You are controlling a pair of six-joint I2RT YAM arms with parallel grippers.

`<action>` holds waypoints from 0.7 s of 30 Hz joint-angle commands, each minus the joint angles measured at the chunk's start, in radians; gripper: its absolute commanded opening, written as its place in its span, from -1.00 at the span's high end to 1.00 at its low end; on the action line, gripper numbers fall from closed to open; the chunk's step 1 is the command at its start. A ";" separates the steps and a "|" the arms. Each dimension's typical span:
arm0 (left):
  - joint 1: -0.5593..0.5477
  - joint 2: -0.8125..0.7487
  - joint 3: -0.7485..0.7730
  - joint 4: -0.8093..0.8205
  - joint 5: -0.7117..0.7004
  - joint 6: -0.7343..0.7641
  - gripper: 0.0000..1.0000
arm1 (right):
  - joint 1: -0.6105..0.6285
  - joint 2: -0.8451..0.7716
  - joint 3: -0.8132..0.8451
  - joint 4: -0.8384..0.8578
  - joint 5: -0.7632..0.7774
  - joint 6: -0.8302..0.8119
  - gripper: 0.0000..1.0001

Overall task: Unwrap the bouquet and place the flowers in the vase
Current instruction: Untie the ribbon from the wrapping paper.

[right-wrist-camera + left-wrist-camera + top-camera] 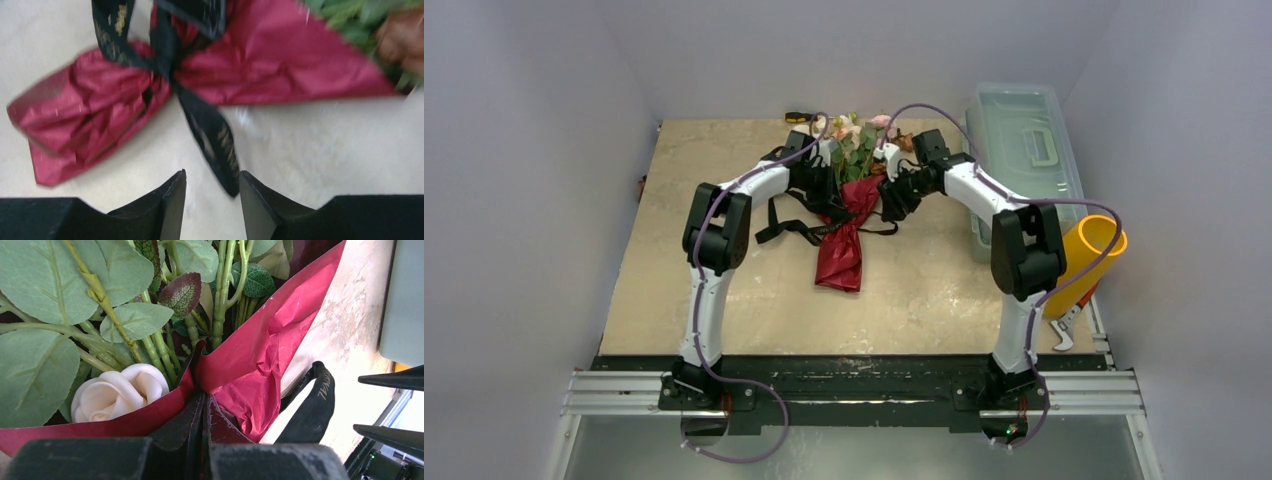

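Note:
The bouquet (844, 225) lies mid-table, with its maroon paper (260, 360) still tied by a black ribbon (210, 130). Its flowers (856, 135) point to the far edge; a white rose (117, 392) and green stems show inside the paper. My left gripper (206, 407) is shut on the paper's top edge at the bouquet's left side (829, 198). My right gripper (212, 182) stands open just right of the wrap (890, 200), and a loose ribbon tail ends between its fingertips, near the right one. The yellow vase (1089, 250) leans at the table's right edge.
A clear plastic box with a handle (1024, 150) lies along the far right side. A small black and yellow tool (799, 117) rests at the back edge. A white hooked object (1064, 330) sits below the vase. Ribbon loops (784, 225) trail left of the wrap.

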 commanded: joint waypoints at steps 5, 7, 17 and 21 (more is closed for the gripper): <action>0.022 0.108 -0.042 -0.131 -0.262 0.095 1.00 | 0.103 0.145 0.232 0.112 -0.034 0.066 0.06; 0.022 0.105 -0.042 -0.129 -0.263 0.097 1.00 | 0.117 0.175 0.264 0.103 -0.039 0.059 0.06; 0.022 0.103 -0.043 -0.128 -0.270 0.098 1.00 | 0.128 0.176 0.229 0.032 -0.063 -0.018 0.37; 0.022 0.097 -0.046 -0.132 -0.278 0.106 1.00 | 0.115 0.127 0.211 0.035 -0.063 0.001 1.00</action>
